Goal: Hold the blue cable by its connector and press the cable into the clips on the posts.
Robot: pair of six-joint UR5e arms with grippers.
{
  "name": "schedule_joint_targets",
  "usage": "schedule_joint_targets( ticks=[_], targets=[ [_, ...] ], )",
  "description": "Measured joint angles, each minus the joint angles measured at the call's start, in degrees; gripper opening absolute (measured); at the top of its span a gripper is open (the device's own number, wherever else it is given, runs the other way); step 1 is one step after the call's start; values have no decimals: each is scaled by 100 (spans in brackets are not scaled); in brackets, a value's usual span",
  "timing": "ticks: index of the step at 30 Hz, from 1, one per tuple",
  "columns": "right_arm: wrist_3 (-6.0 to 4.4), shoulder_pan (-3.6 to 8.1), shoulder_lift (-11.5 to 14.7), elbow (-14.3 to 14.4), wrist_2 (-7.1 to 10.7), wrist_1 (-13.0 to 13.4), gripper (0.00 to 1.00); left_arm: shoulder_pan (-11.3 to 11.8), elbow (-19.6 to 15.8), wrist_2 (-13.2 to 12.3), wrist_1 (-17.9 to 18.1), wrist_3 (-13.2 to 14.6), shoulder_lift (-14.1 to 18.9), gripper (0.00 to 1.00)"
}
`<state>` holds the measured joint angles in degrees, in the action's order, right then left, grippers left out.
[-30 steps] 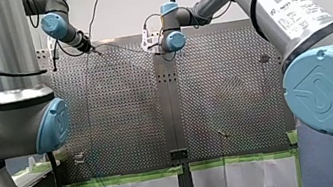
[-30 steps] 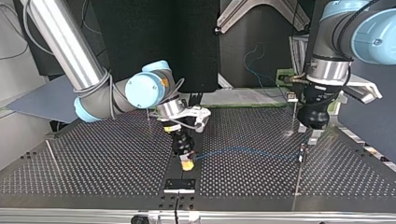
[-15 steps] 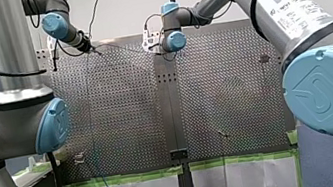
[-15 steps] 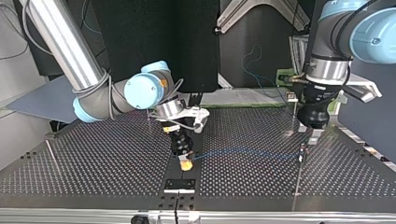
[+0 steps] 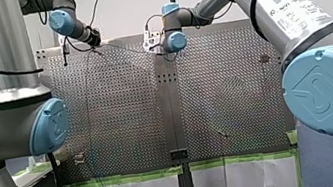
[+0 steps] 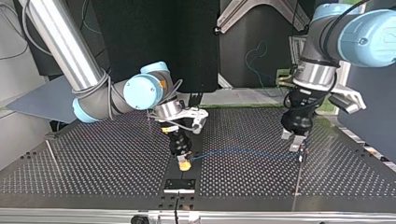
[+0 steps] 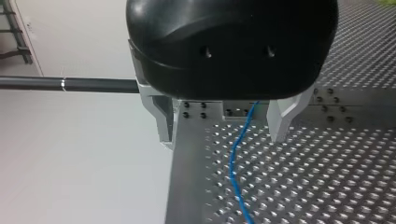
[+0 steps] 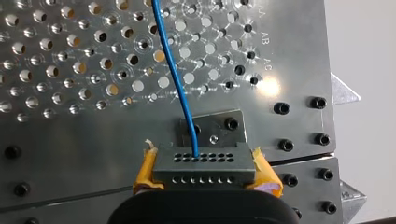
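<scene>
In the right wrist view, light strikes a hard white glare spot on the bare metal surface [image 8: 269, 87] and leaves ringed glints around its holes. The front view is bright and even, with a pale wall [image 5: 125, 4] behind and long highlights running down the arm tubes [image 5: 266, 1]. The top view is dimmer, with a black backdrop [image 6: 154, 37] behind a surface that shows only a soft sheen. In the left wrist view, the glossy black body of my left tool [image 7: 222, 136] shows broad, soft reflections.

In the top view the perforated desk [image 6: 93, 158] carries a small black plate [image 6: 179, 185] at six o'clock. A thin post [image 6: 297, 184] stands at four o'clock, another thin rod [image 6: 52, 156] at eight.
</scene>
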<state>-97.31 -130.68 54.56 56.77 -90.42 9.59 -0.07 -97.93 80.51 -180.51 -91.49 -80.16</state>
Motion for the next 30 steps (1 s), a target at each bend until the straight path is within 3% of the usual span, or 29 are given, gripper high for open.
schedule_joint_targets(
  ticks=[4,16,26,30],
  targets=[
    [0,5,0,0,4,-6,0,-222,166,213,183,-174,-220,100],
    [0,33,-1,-3,6,0,0,-842,248,833,259,-69,-808,100],
    [0,36,-14,-3,6,-2,0,-1346,250,1352,607,-93,-878,100],
    [5,40,-17,-3,6,-3,0,-1379,257,1556,689,-87,-914,100]
  ],
)
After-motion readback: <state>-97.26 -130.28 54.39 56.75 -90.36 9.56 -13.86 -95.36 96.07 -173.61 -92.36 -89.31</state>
